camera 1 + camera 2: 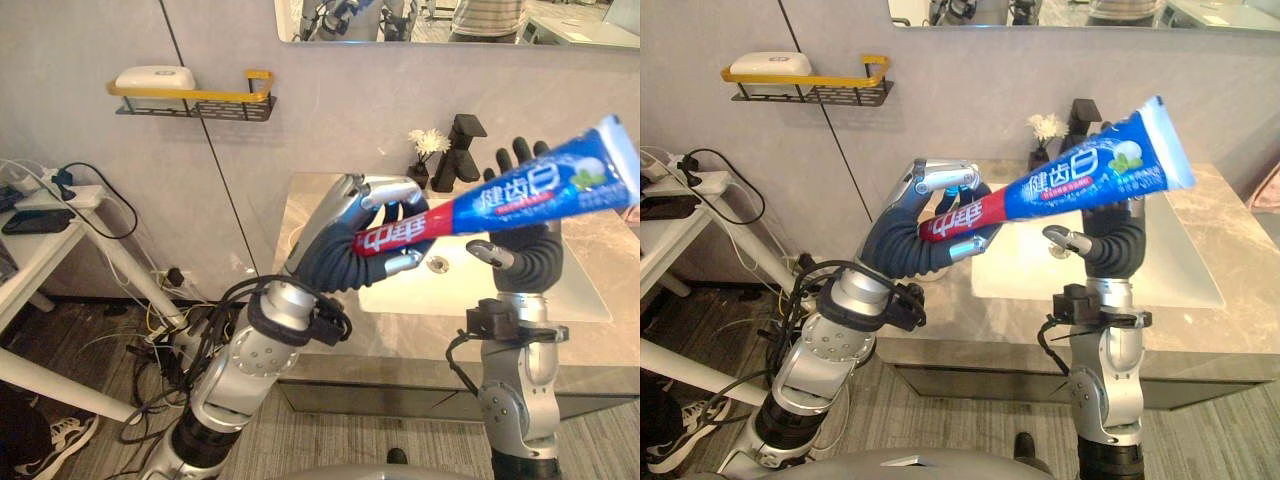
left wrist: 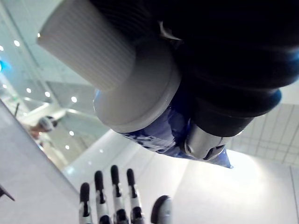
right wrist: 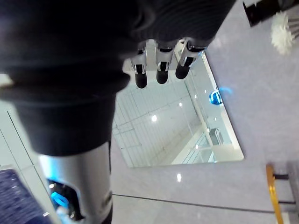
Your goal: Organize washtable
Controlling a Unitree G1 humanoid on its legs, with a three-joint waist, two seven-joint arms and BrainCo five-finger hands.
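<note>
A large toothpaste tube [image 1: 520, 195], blue with a red part near the cap, is held up in the air over the stone washtable [image 1: 330, 335]. My left hand [image 1: 385, 195] is curled round its red end, with the flat crimped end pointing up and right. The tube's white ribbed cap [image 2: 88, 51] shows close in the left wrist view. Behind the tube's blue middle, my right hand [image 1: 517, 155] stands upright with straight fingers [image 3: 159, 70] and holds nothing. Whether it touches the tube cannot be told.
A white sink basin [image 1: 570, 295] lies under the hands, with a black faucet [image 1: 462, 150] and a small vase of white flowers [image 1: 428, 145] behind it. A yellow-railed wall shelf [image 1: 200, 100] carries a white soap dish [image 1: 155, 77]. A white side table [image 1: 40, 245] stands at the left.
</note>
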